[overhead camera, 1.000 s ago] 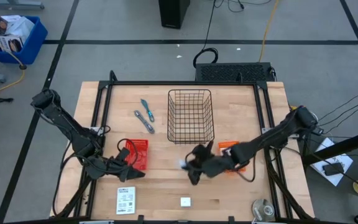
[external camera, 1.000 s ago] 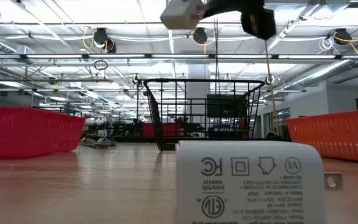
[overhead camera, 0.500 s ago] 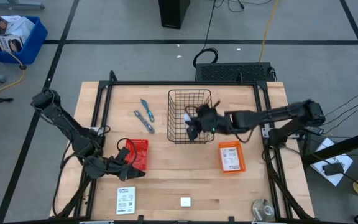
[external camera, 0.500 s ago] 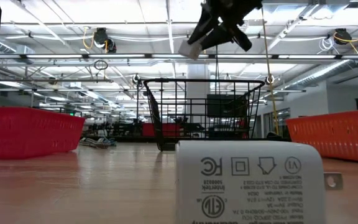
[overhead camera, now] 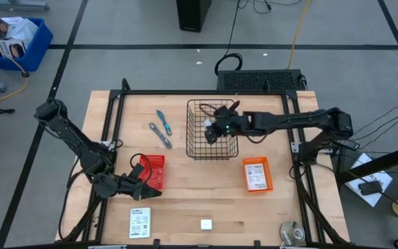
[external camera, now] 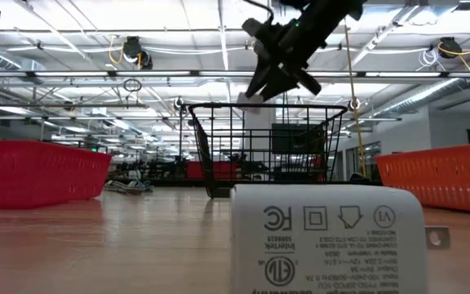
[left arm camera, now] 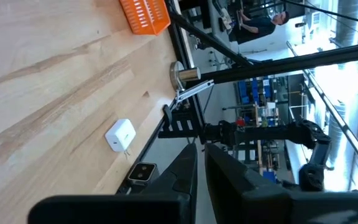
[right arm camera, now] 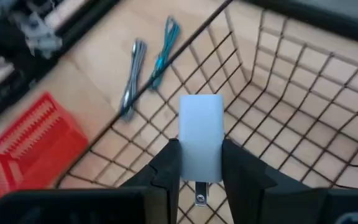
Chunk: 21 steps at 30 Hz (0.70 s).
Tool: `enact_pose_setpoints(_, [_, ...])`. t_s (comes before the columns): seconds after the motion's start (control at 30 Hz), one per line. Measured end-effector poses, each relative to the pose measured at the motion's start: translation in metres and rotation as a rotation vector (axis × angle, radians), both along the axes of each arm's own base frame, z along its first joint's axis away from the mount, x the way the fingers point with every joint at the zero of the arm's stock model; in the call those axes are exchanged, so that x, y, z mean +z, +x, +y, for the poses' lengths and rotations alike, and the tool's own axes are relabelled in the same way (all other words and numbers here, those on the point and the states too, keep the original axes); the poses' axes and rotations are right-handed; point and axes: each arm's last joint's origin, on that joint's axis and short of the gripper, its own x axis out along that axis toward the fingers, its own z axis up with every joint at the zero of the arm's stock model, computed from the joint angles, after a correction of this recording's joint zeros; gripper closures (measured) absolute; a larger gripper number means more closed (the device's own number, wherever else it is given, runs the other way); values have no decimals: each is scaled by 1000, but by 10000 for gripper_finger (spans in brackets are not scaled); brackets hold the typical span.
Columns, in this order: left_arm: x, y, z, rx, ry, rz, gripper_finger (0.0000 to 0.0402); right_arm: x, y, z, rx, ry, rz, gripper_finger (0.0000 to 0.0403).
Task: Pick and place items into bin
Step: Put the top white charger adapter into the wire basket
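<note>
While hanging over the open top of the black wire basket [overhead camera: 211, 129], right gripper [overhead camera: 213, 131] clamped on a small white charger block [right arm camera: 200, 137], fingers [right arm camera: 166, 163] pressed against its two sides, plug prongs pointing back toward the wrist. Directly beneath the held block, only bare wire mesh and wooden table [overhead camera: 185, 200] showing through; nothing visible on the basket floor. Just outside the basket wall on the gripper's far side, a blue bundled cable and a grey bundled cable [overhead camera: 160, 135] lying side by side on the wood. Well behind that gripper, toward the table's near edge, an orange tray [overhead camera: 257, 173] holding a white printed card.

Off at the opposite near corner, left gripper [overhead camera: 142, 185] raised well over the table with fingers nearly touching and gripping nothing, just beside a red tray [overhead camera: 153, 170]. Near it, a white printed card [overhead camera: 140, 223] flat on the wood and a second white charger block [overhead camera: 206, 223] further along the near edge.
</note>
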Motion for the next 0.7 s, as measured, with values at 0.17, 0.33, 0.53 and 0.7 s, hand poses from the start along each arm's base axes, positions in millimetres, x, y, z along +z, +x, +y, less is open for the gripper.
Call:
enact_pose_setpoints(0.17, [2,1,0,7,-12,-12,366,-24,11,-10,10,50,55,319])
enact_pose_setpoints(0.33, [2,1,0,12,-16,-16,366,-51,21,-16,51,136,115,319])
enact_pose_setpoints(0.53, [2,1,0,18,-35,-14,366,-75,27,-20,100,208,174,318])
enact_pose_setpoints(0.7, [2,1,1,21,-47,-11,366,-85,29,-24,102,258,186,318])
